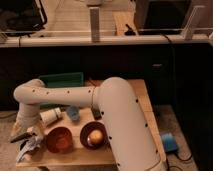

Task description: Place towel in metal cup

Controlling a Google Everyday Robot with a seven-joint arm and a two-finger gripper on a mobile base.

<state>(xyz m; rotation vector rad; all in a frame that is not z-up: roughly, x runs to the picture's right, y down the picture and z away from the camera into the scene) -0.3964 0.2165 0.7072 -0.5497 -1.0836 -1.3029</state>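
Note:
My gripper (23, 138) hangs from the white arm (60, 95) at the front left corner of the wooden table (75, 157). A crumpled pale blue-white towel (31, 146) lies right under and against the gripper. I cannot tell whether it is held. A silvery metal cup (50, 116) lies on its side a little behind and to the right of the gripper, apart from the towel.
A small blue cup (73, 113) stands beside the metal cup. A red-brown bowl (60, 139) and a dark bowl (94, 135) holding a yellowish object sit at the front. A green tray (62, 80) is at the back. A blue object (167, 142) lies off the table's right side.

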